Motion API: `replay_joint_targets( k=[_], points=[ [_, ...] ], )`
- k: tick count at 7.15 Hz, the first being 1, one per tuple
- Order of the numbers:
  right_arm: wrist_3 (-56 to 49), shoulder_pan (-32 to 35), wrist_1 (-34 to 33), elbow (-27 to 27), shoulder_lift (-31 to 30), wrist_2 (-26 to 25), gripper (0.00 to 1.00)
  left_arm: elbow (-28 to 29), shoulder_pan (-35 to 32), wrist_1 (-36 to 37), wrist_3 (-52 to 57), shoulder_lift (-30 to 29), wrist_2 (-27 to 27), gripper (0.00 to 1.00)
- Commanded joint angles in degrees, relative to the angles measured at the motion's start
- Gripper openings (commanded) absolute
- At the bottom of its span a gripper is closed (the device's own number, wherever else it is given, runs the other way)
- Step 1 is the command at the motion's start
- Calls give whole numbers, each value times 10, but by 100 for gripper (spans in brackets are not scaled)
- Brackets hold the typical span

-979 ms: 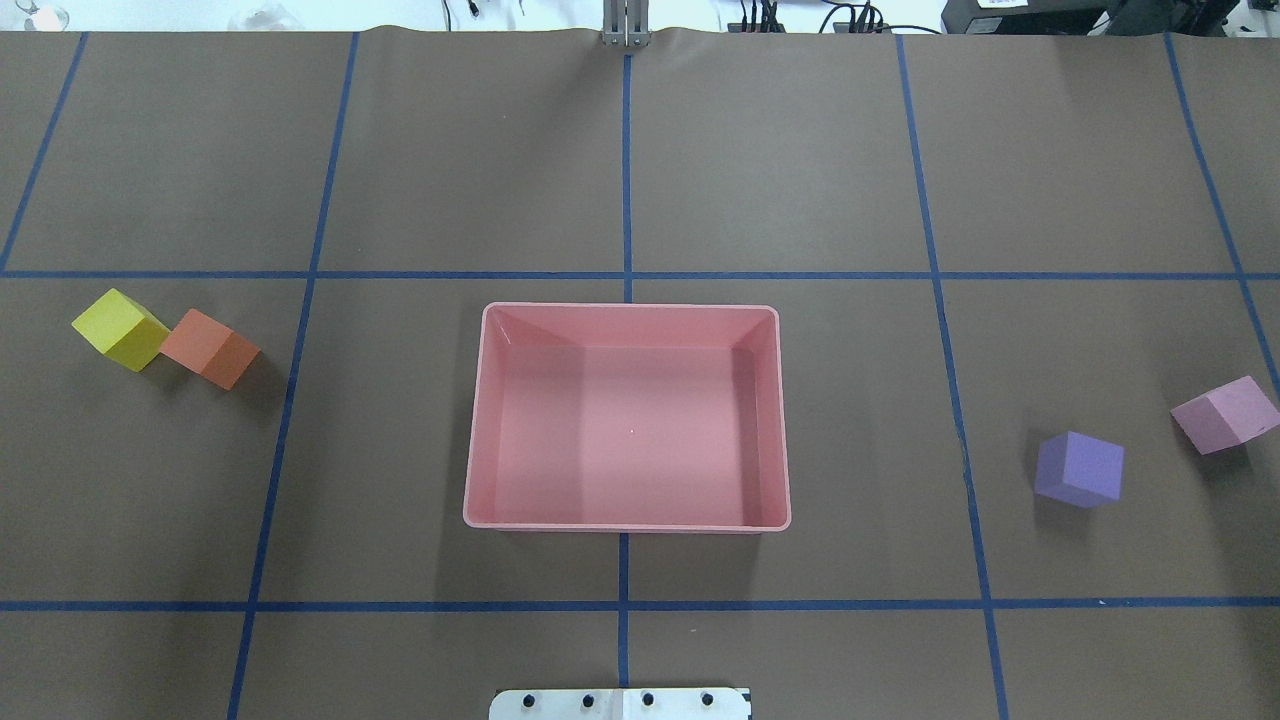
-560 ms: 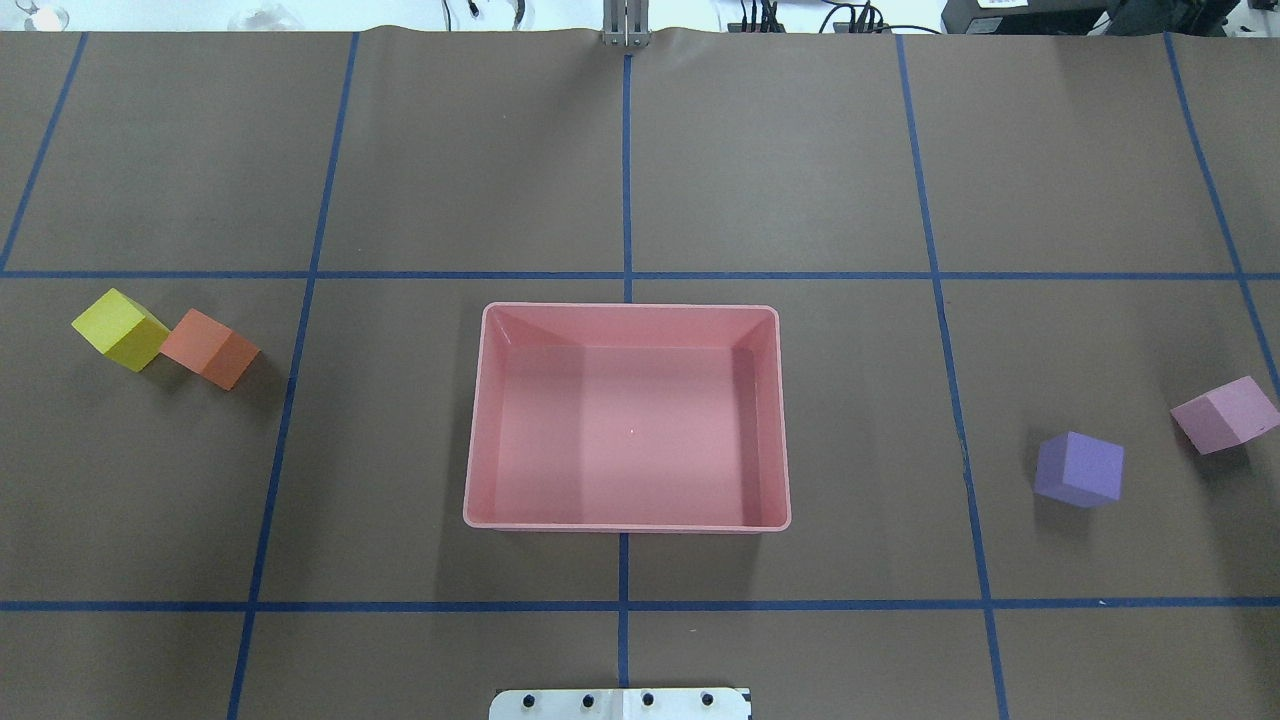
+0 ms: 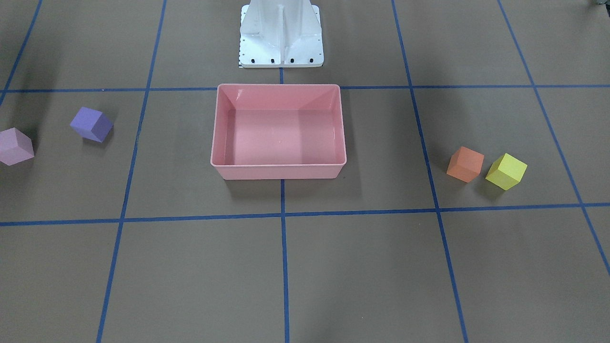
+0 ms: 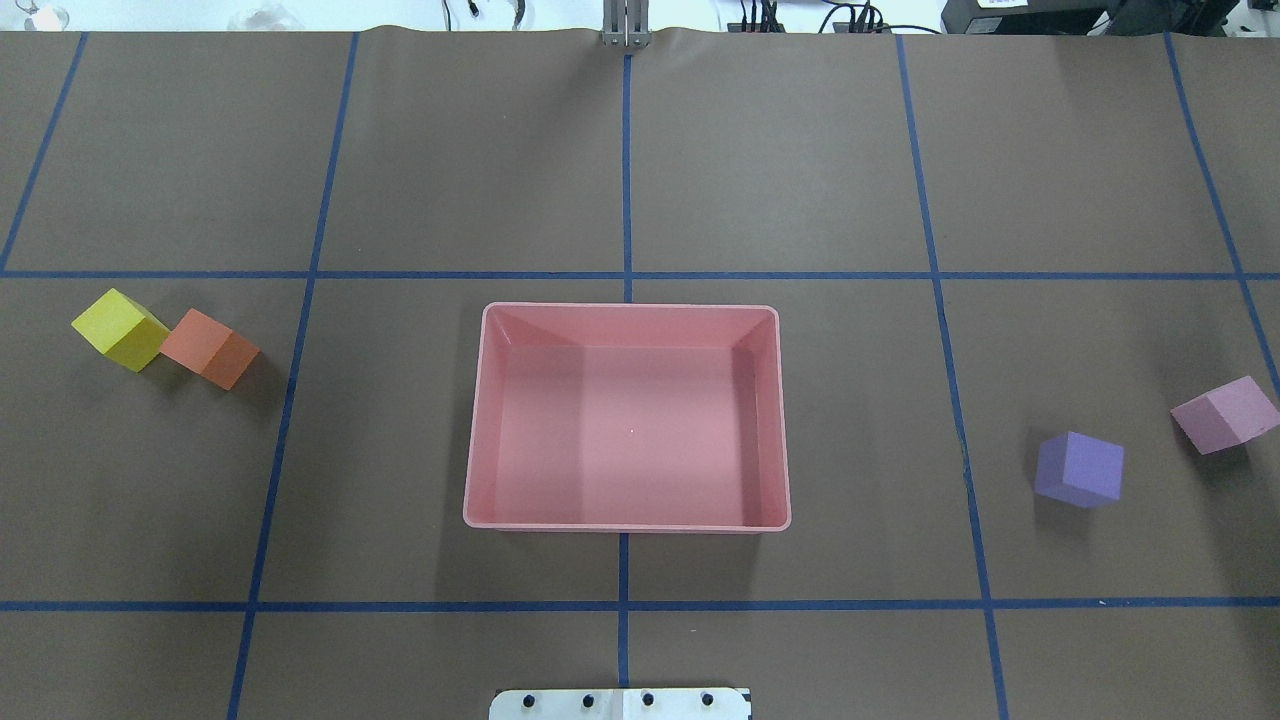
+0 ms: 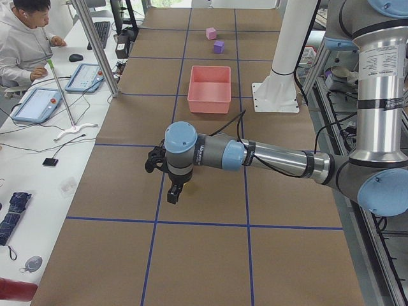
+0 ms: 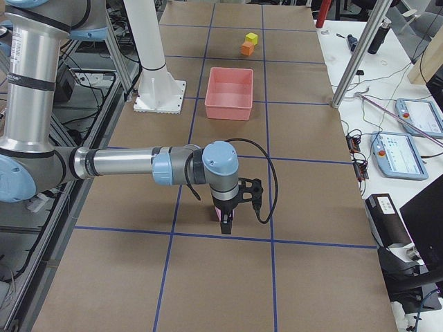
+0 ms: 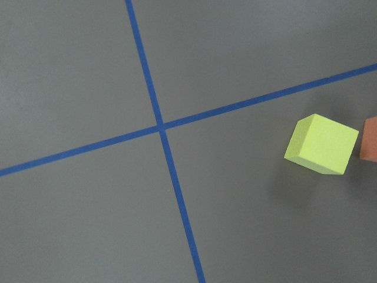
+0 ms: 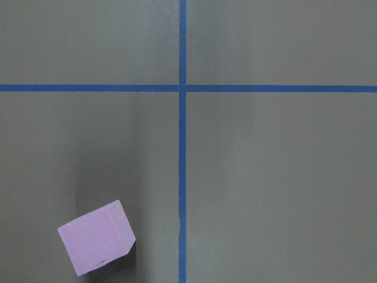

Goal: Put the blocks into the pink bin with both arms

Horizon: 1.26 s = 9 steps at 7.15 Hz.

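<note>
Pink bin (image 4: 627, 325) sits open side up on the brown-papered table (image 4: 800, 150), over one of the blue tape lines (image 4: 940, 275), just in front of the white pedestal base (image 3: 281, 33). All four blocks lie on the paper outside the bin. On the bin's side toward the robot's left: orange cube (image 4: 210, 348), well apart from the bin wall, and yellow cube (image 4: 120, 328) just beyond it, farther from the bin. The two stand corner to corner; the overhead view reads as touching and the front view hints at a sliver of gap, so contact is uncertain. On the bin's opposite side, toward the robot's right: purple cube (image 4: 1079, 469), well apart from the bin, and light pink cube (image 4: 1225, 414) farther out again, clear of the purple one. All four sit turned at an angle to the bin's walls. Left arm (image 5: 268, 156) stretches out low and level over the table, away from the bin, with the left gripper (image 5: 173, 196) pointing down above the paper; whether its fingers are apart or together cannot be told from this side view. Right arm (image 6: 124, 164) lies likewise on the bin's other side, with the right gripper (image 6: 225, 225) pointing down; its finger spacing cannot be told either. The left wrist camera looks down on the yellow cube, the right wrist camera on the light pink cube.
</note>
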Motion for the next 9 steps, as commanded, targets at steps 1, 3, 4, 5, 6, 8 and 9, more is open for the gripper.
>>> replay_joint_targets(
  k=[1, 3, 4, 5, 6, 8, 9],
  points=[
    [-3, 0, 5, 3, -1, 14, 100, 7, 53, -58, -14, -15, -10, 100],
    [-3, -1, 47, 0, -18, 36, 100, 36, 146, -111, -18, -18, -4, 100],
    [-2, -1, 47, 0, -18, 36, 100, 62, 156, -146, -31, -18, -4, 100],
    [-2, -1, 47, -1, -18, 36, 100, 91, 176, -215, -79, -18, 6, 100],
    [-2, -1, 47, -1, -19, 36, 100, 121, 211, -305, -148, -17, 67, 100],
    [-2, -1, 47, -1, -19, 36, 100, 153, 264, -400, -247, -18, 85, 100],
    [-1, -1, 47, -1, -19, 36, 100, 151, 272, -401, -254, -18, 85, 100]
  ],
)
